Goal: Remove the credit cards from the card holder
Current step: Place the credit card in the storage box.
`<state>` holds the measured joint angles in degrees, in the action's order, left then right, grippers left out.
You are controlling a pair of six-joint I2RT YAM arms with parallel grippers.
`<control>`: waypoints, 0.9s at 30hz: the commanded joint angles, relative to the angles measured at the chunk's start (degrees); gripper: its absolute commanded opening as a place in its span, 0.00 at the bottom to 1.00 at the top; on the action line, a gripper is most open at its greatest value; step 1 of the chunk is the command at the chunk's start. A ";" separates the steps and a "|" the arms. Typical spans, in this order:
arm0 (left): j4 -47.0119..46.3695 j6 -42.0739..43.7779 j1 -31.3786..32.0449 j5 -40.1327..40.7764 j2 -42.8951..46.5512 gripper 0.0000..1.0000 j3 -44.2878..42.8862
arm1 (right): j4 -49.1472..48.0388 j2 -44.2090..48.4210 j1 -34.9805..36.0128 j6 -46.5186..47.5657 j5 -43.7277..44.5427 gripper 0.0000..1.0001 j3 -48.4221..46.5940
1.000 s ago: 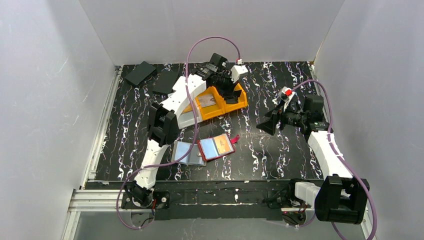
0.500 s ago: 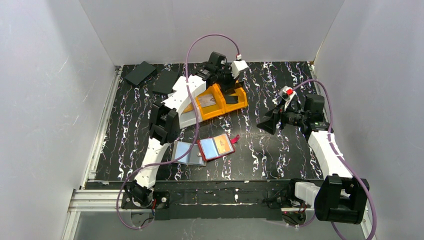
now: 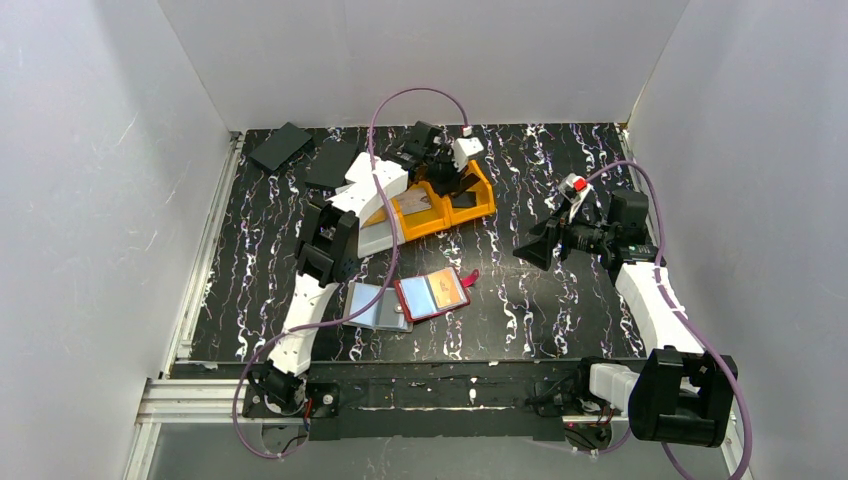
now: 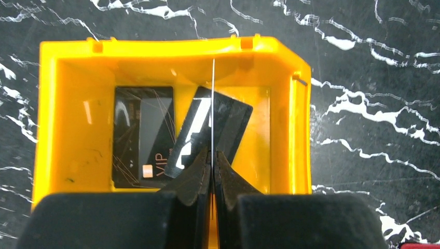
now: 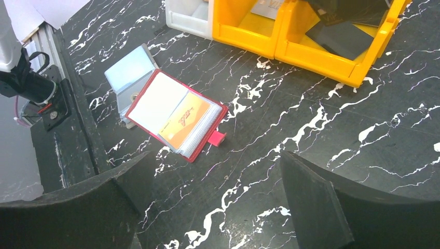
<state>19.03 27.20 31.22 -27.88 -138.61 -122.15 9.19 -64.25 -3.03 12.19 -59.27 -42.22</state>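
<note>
The red card holder (image 3: 432, 294) lies open on the table, an orange card (image 5: 184, 120) showing in its sleeves. My left gripper (image 4: 212, 153) hangs over the right yellow bin (image 4: 52, 104), shut on a credit card seen edge-on as a thin white line (image 4: 212, 93). Two black cards lie in that bin, a VIP one (image 4: 142, 135) and a tilted one (image 4: 228, 122). In the top view the left gripper (image 3: 447, 170) is at the back. My right gripper (image 3: 530, 245) stands open to the right of the holder, nothing between its fingers (image 5: 311, 197).
A grey-blue sleeve (image 3: 375, 306) lies against the holder's left side. A second yellow bin (image 3: 418, 203) and a white bin (image 3: 375, 238) stand left of the first. Two black flat pieces (image 3: 280, 145) (image 3: 330, 163) lie at the back left.
My left wrist has shifted a little left and lower over the yellow bin, still gripping the card. The right arm and the card holder have not moved.
</note>
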 commanded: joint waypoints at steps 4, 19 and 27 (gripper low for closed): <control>0.34 0.51 -0.72 -1.71 4.12 0.00 2.54 | -2.40 -0.44 -0.59 -1.05 -1.88 0.98 0.20; 8.69 5.67 -0.72 -1.16 4.99 0.01 -1.19 | -3.45 -0.61 -0.75 -2.04 -2.91 0.98 0.73; 16.69 4.54 -0.40 -0.36 2.57 0.07 -8.30 | -3.96 -0.70 -0.75 -2.43 -3.13 0.98 1.00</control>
<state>30.22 31.38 30.70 -28.53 -138.26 -125.67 7.40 -64.97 -3.42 10.44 -60.88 -41.41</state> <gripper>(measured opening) 0.057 0.983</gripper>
